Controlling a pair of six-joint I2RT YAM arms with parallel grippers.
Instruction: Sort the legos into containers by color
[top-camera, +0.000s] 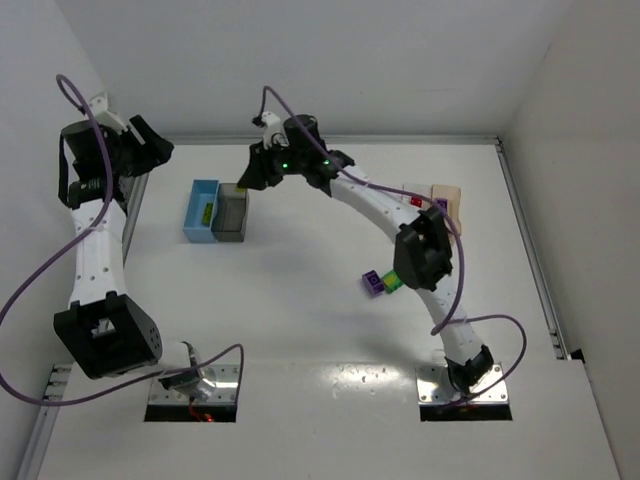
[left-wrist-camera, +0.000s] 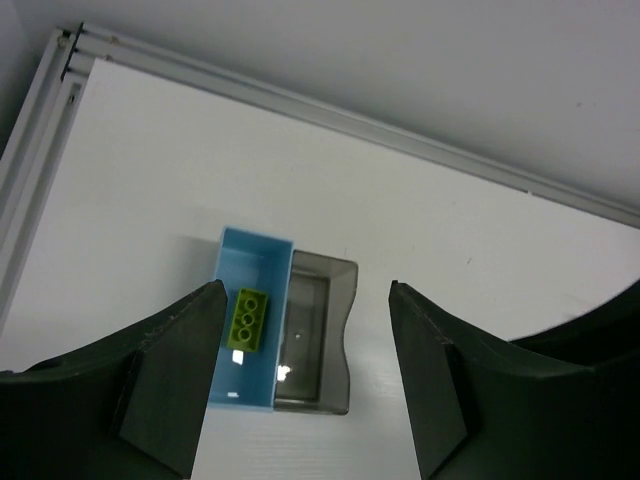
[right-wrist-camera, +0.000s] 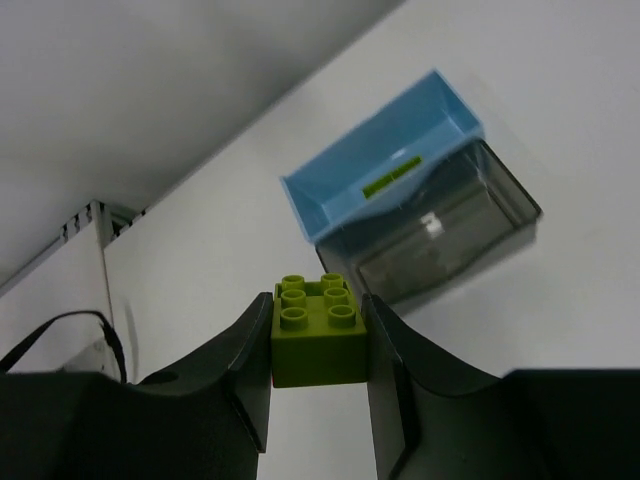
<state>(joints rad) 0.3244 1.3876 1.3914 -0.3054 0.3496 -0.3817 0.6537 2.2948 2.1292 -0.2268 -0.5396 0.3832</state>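
Green lego (right-wrist-camera: 318, 335) sits clamped between the right fingers (right-wrist-camera: 250, 375).

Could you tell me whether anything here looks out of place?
Nothing stands out. The blue bin and grey bin sit upright side by side, a green brick lies inside the blue one, and the right gripper holds a second green brick.

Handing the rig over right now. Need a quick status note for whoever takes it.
Left gripper: open, empty, above the blue bin.
Right gripper: shut on a green brick, close to the blue bin.
Done: one green brick lies in the blue bin. The grey bin looks empty. A red brick sits by the tan bin.
To do: drop the held brick, then split the mixed clump mid-table.
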